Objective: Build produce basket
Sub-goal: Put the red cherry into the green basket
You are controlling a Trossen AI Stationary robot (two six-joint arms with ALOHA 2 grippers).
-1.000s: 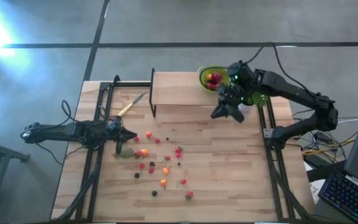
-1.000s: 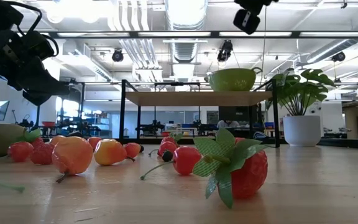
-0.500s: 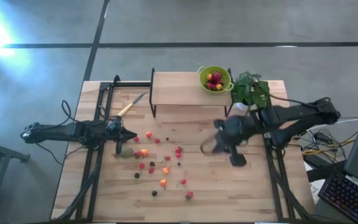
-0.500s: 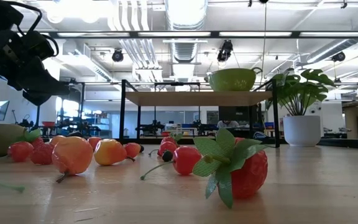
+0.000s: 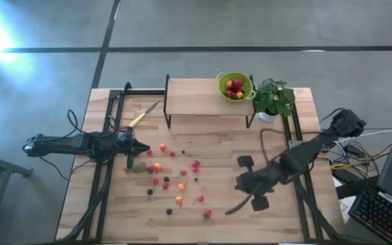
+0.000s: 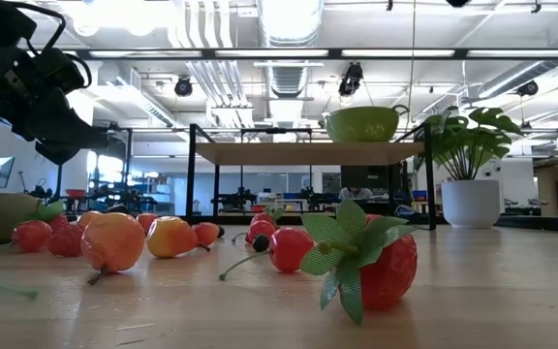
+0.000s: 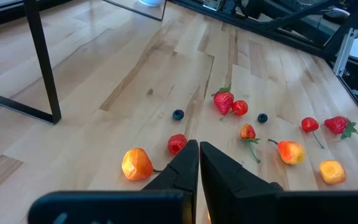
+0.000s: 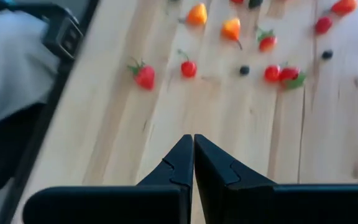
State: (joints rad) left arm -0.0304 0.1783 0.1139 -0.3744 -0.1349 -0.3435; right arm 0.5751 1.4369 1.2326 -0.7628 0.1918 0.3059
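Though small, lime-green produce basket (image 5: 235, 86) with red fruits inside.

High view: overhead, straight down, far, whole table (image 5: 271, 224) with both arms. Low view: at tabletop height, close to the scattered produce (image 6: 361, 260), facing the shelf (image 6: 308, 151) and room. Wrist views: each looks down past its own fingers at the table. All four share the scattered produce.

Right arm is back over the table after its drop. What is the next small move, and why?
Probably open the right gripper and lower it toward the nearest strawberry: its fingers are shut on nothing, and loose fruit remains while the green basket holds only a few.
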